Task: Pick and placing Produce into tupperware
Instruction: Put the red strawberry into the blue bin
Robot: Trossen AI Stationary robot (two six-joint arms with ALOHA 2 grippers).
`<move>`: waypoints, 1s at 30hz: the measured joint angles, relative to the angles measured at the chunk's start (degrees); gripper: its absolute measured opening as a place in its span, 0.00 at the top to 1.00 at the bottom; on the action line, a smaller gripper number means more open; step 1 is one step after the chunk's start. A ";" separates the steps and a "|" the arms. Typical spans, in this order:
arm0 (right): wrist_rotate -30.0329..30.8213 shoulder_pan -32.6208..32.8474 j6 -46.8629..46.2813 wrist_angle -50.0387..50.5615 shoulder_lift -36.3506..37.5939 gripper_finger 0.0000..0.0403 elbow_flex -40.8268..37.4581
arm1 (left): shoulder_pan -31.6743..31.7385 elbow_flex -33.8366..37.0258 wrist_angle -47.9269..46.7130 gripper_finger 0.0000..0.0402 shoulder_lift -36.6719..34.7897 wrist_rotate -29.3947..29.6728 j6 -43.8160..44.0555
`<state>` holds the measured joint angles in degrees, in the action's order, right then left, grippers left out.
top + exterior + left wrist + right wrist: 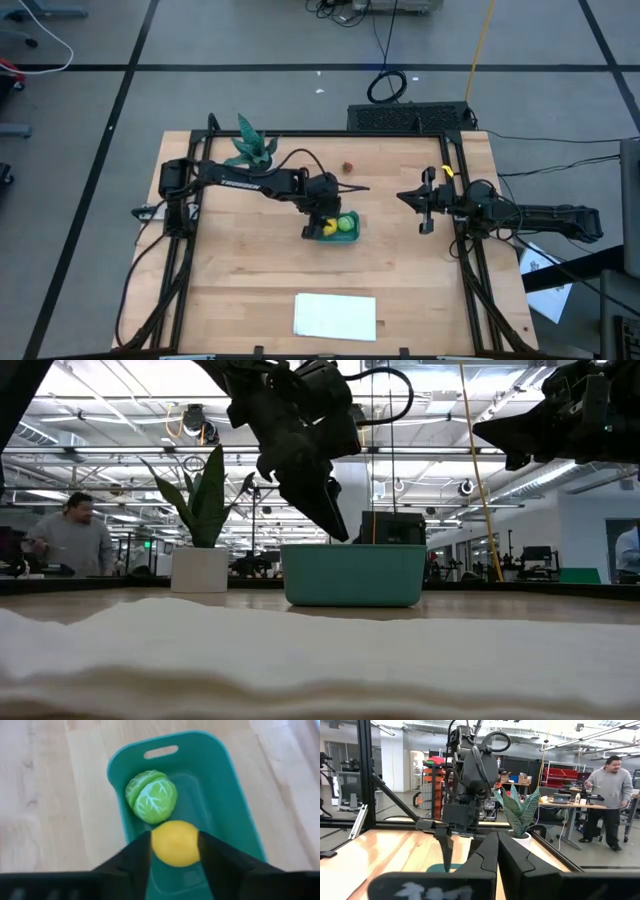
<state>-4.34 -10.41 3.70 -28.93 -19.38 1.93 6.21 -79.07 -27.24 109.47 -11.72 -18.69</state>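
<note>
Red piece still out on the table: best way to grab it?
Take the tiny red piece across its middle, coming straight down. It lies alone on bare table, clear all round, behind the tupperware. The left pincer is still over the lemon.

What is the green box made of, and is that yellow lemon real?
The tupperware looks like smooth, slightly shiny teal plastic with a moulded handle slot. The lemon, lying in the tub below the left gripper's fingers, looks like a toy: very even yellow and matte, though that's uncertain.

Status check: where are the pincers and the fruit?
Left pincer over tub, lemon below it. Green ball in tub. Red piece on table. Right pincer parked, shut.
</note>
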 joint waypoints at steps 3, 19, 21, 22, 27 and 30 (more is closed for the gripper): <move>0.00 0.00 -0.01 0.00 0.00 1.00 0.00 | -0.25 0.00 0.33 0.74 0.02 1.15 -1.25; 0.00 -0.01 -0.01 0.00 0.01 1.00 0.00 | -0.18 0.00 0.43 0.86 0.02 0.59 -1.17; 0.00 -0.01 -0.01 0.00 0.01 1.00 0.00 | -0.18 0.00 0.89 0.84 0.02 0.57 -1.15; 0.00 0.00 -0.01 0.00 0.00 1.00 0.00 | -0.18 0.00 0.87 0.83 0.02 0.39 -1.19; 0.00 0.00 -0.01 0.00 0.00 1.00 0.00 | -0.79 -0.05 0.23 0.82 -0.91 2.88 -3.37; 0.00 -0.01 -0.01 0.00 0.02 1.00 0.00 | -1.84 -0.20 -0.88 0.82 -2.64 8.09 -5.93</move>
<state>-4.34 -10.42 3.68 -28.93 -19.35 1.93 4.36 -79.26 -28.12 106.83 -3.63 -24.62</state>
